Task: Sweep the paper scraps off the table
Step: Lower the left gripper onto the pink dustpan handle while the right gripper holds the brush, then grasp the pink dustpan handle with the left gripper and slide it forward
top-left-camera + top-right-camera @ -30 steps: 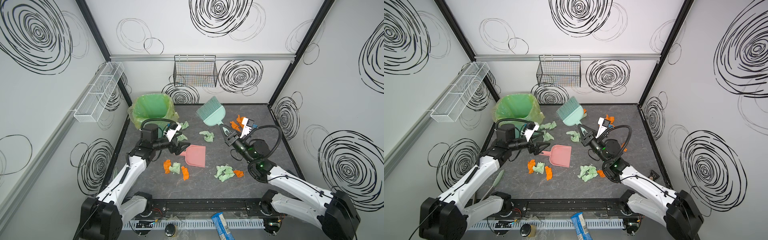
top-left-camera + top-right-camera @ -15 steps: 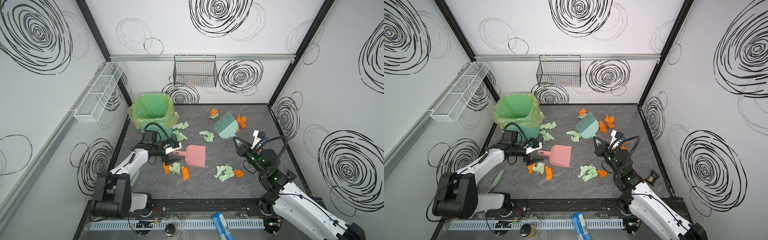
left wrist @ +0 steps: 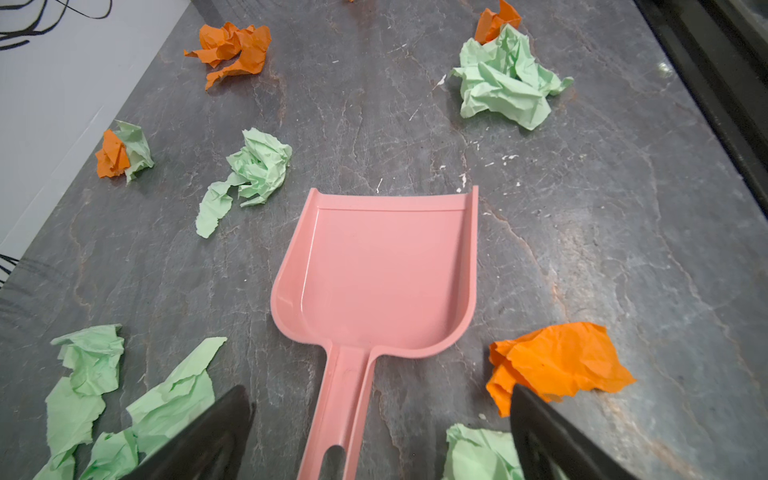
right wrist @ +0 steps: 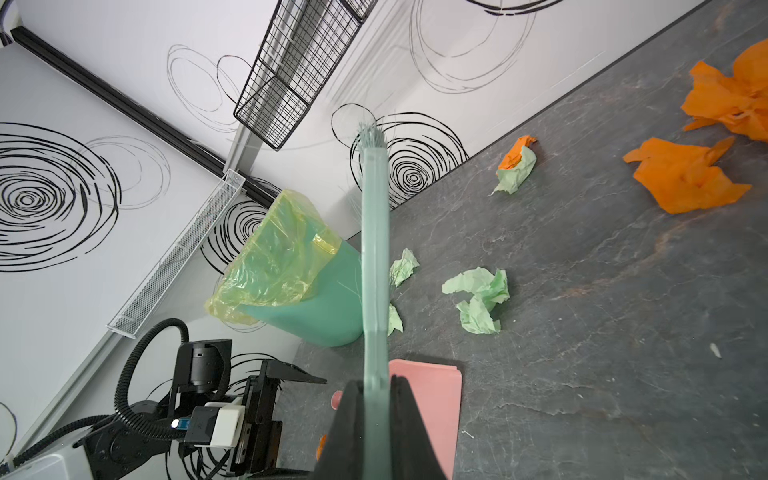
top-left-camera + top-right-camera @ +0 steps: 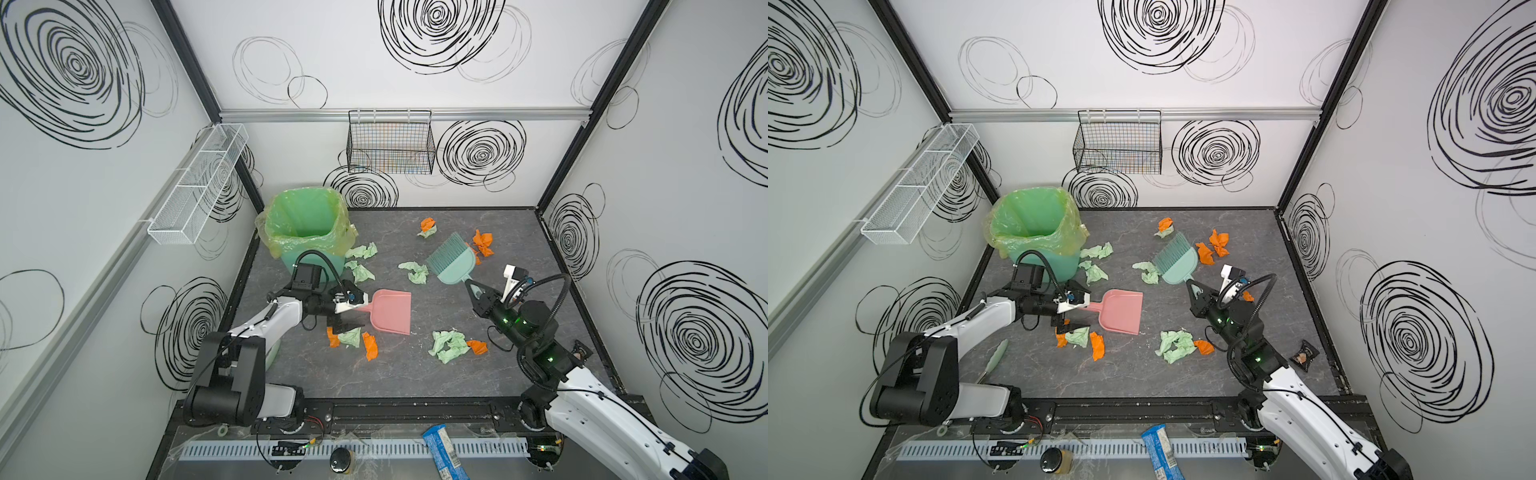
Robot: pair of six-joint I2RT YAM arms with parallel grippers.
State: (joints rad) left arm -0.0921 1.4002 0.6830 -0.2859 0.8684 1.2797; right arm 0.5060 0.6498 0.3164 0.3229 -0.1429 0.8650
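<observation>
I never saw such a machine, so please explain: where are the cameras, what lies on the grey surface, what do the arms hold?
Two robot arms with two-finger grippers work at a table. Two pictures look down from above; two come from wrist cameras. Orange and green paper scraps lie scattered on it, with a pink dustpan and a green bin. The right gripper is shut on a teal brush. The left gripper is open around the dustpan's handle, holding nothing.
</observation>
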